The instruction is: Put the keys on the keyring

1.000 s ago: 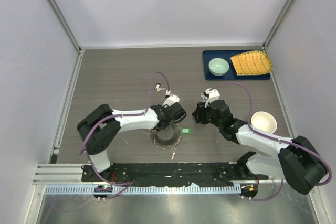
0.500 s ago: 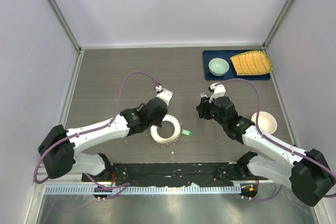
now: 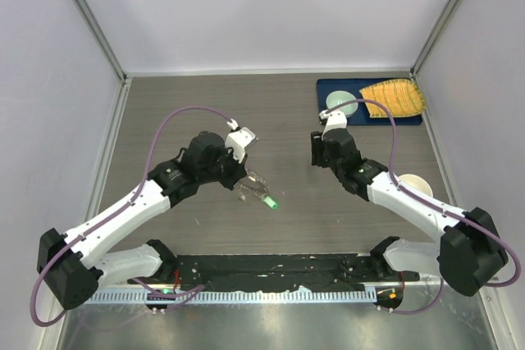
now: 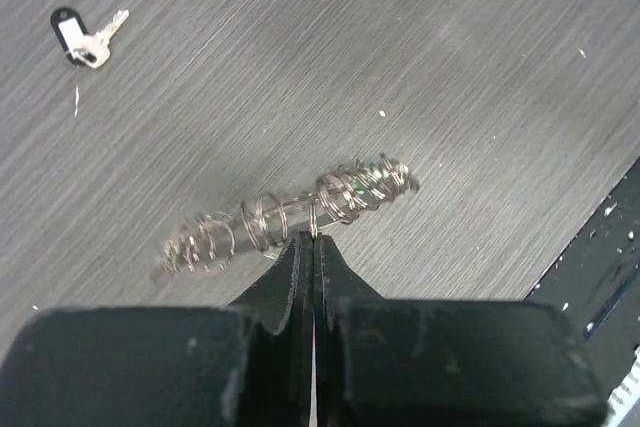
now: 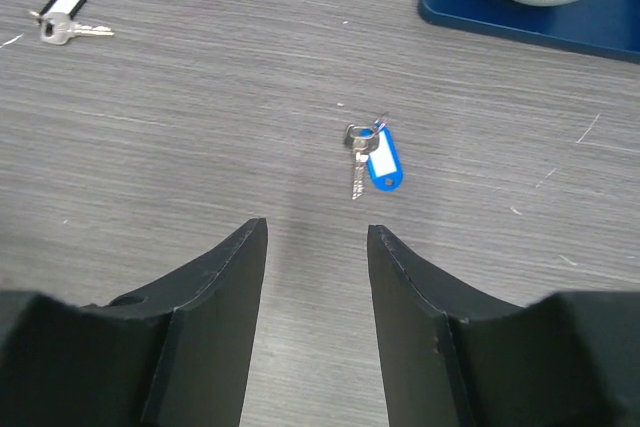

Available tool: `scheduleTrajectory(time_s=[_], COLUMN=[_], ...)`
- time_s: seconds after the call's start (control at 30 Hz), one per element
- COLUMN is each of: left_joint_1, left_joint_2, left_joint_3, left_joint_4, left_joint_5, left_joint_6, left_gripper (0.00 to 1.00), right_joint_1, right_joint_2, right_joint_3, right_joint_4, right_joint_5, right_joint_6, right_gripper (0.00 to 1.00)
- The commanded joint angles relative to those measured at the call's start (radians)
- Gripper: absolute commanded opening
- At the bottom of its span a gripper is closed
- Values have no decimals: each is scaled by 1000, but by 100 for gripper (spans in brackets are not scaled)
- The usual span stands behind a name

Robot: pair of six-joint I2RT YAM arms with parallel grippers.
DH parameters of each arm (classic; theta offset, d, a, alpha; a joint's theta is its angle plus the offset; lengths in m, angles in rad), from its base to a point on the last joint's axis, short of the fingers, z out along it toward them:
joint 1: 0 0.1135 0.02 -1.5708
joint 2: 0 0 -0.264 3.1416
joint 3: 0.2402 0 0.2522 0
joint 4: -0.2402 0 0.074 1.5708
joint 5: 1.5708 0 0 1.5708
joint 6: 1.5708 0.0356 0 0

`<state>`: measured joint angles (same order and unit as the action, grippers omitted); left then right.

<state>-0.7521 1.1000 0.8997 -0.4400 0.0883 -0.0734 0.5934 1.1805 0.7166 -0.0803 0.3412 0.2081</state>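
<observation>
Left arm stretches from its base toward mid-table, elbow bent, wrist tipped down. Left gripper (image 4: 312, 239) has its fingers pressed tight together, pinching the wire of the keyring (image 4: 268, 223). Right arm reaches forward and inward, low. Right gripper (image 5: 316, 232) points down, fingers spread apart.

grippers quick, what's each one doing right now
left gripper: jaws shut on the keyring.
right gripper: jaws open, holding nothing; the blue key lies just ahead of it.
</observation>
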Motion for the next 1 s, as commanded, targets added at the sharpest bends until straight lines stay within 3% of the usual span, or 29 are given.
scheduleTrajectory(time_s=[0.0,0.2,0.47,0.97], left_joint_1=[42,43,43,45], left_joint_2=[-40,-94,-134,-143], left_joint_3=[47,7,-42,-54], left_joint_4=[-2,-9,58,86], left_joint_5=[194,229,235,179], left_joint_6=[141,254,254,216], left_gripper=[0,0,0,0], right_joint_1=[-20,-87,-158,-182], right_joint_2=[48,120,241,473], right_joint_3=[83,109,112,147], right_joint_4=[5,8,50,283], right_joint_5=[52,-8,-82,31], right_joint_6=[-50,-50,24,234], right_gripper=[51,50,47,33])
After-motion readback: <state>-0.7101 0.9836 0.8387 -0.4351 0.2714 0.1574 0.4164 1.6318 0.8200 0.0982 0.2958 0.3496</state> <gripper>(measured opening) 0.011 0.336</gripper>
